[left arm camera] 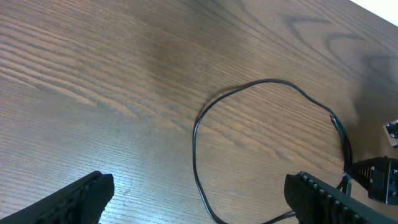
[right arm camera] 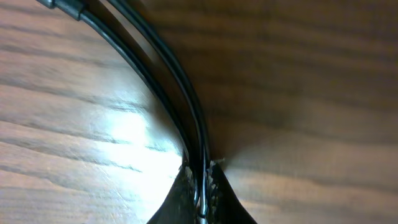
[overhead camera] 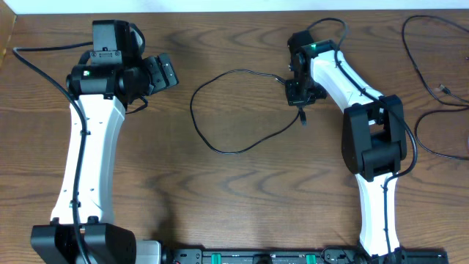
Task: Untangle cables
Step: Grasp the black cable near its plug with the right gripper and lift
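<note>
Black cable loop (overhead camera: 192, 108) on wooden table (overhead camera: 242, 205), right pincer (right arm camera: 202, 196) pinching it, left pincer (left arm camera: 202, 202) spread wide

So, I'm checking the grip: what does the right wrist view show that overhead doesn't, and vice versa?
Right wrist only: two black cable strands side by side, pinched between the shut right fingers. Overhead only: the cable's whole loop, the left fingers well away from it, more cables at the right edge. Both: that black cable on the wooden table.

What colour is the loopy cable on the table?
Black. The looped cable shows best from overhead.
</note>
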### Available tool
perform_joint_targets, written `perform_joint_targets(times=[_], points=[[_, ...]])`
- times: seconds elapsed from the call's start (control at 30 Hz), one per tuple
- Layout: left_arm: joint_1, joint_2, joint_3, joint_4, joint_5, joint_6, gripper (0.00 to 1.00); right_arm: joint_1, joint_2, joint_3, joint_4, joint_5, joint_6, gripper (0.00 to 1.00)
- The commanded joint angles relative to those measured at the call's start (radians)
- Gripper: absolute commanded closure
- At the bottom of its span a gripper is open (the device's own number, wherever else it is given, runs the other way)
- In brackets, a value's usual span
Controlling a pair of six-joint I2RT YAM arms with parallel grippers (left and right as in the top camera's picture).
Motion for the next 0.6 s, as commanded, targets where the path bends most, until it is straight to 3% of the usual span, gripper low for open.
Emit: perform_joint_targets(times=[0.0,0.27,0.57], points=[[0.003,0.007,0.003,0.0,-0.01,0.002,0.07,0.019,0.141,-0.066,0.053,-0.017,-0.085,0.99],[0.003,0.007,0.003,0.006,-0.01,0.002,0.07,0.011,0.108,-0.03,0.068,-0.108,-0.136,0.99],[0.003,0.007,0.003,0.013,-0.01,0.002,0.07,-0.029,-0.094,-0.023,0.019,-0.149,-0.208,0.99]])
